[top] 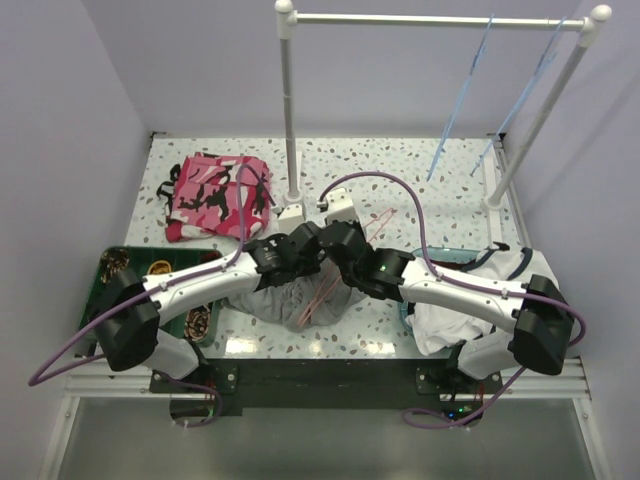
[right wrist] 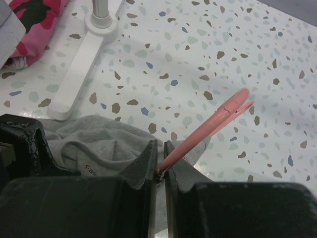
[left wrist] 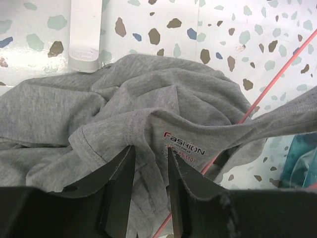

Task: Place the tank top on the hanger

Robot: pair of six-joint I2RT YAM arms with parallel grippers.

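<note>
The grey tank top (top: 275,302) lies crumpled on the table in front of the arms. In the left wrist view its neckline label (left wrist: 183,146) faces up. My left gripper (left wrist: 149,150) hangs low over it, open, with a fold of the neckline between the fingers. The pink hanger (top: 385,222) slants across the tank top, partly inside the fabric (left wrist: 267,89). My right gripper (right wrist: 159,145) is shut on one wire of the hanger (right wrist: 213,124), and the far end sticks up off the table. Both grippers meet over the garment, left (top: 305,252) and right (top: 338,262).
A white clothes rack (top: 290,110) stands at the back, its foot (right wrist: 79,79) near the tank top. Light-blue hangers (top: 458,105) hang on its bar. Pink camouflage cloth (top: 215,195) lies back left. A white garment (top: 480,295) lies at the right, and a green tray (top: 112,262) at the left.
</note>
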